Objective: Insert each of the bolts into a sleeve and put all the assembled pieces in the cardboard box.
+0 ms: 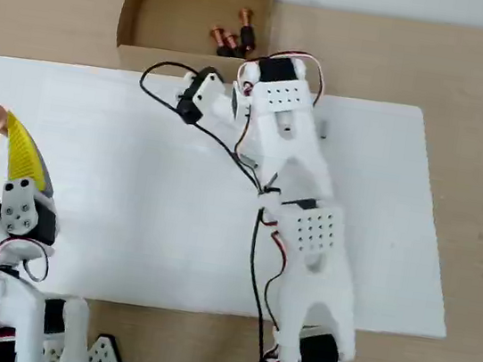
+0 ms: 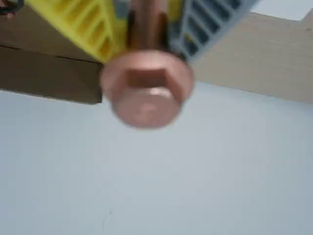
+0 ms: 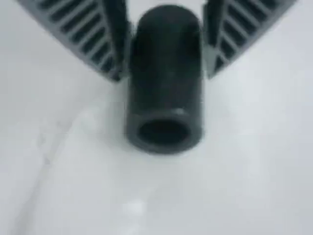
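A few assembled pieces (image 1: 230, 37) already lie in the cardboard box (image 1: 136, 4), while the left gripper (image 2: 146, 29) clamps a copper bolt (image 2: 146, 90) and the right gripper (image 3: 164, 44) clamps a black sleeve (image 3: 164, 98) over the desk (image 1: 467, 177), not yet joined

bolt (image 2: 146, 93): copper-toned metal, smooth, soft sheen. sleeve (image 3: 165, 83): black, matt, probably plastic or rubber (view is blurry). cardboard box (image 1: 170, 13): brown matt paperboard. white board (image 1: 131, 201): smooth, faint gloss. table (image 1: 481, 206): light wood-grain, matt. arm shell (image 1: 310, 236): white matt plastic.
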Action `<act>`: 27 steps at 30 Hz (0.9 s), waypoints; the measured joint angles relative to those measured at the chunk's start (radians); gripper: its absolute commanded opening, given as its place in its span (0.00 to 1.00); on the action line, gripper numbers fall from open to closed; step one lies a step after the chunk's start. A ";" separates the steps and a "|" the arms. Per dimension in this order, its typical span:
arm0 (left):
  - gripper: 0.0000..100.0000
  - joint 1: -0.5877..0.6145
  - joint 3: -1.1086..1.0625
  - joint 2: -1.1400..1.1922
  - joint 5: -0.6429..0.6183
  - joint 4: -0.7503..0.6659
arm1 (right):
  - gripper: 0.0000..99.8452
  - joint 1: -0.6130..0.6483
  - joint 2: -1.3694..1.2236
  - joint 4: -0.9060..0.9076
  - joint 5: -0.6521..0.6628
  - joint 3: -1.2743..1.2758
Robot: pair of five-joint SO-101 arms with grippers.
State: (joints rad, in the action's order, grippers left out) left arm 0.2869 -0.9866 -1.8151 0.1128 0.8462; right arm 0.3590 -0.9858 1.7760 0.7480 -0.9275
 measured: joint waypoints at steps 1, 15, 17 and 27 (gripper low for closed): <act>0.00 0.000 0.002 0.000 0.000 0.000 | 0.18 0.000 0.002 0.000 0.000 0.002; 0.01 0.000 0.003 0.000 0.000 0.000 | 0.26 0.002 0.141 -0.002 0.035 0.026; 0.01 0.000 0.003 0.000 0.000 0.000 | 0.26 0.008 0.143 -0.002 0.035 0.060; 0.01 0.000 0.003 0.000 0.000 0.000 | 0.26 0.029 0.143 -0.017 0.035 0.129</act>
State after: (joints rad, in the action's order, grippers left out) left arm 0.2869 -0.9835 -1.8151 0.1128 0.8462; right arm 0.3882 -0.8431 1.7591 0.7833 -0.7986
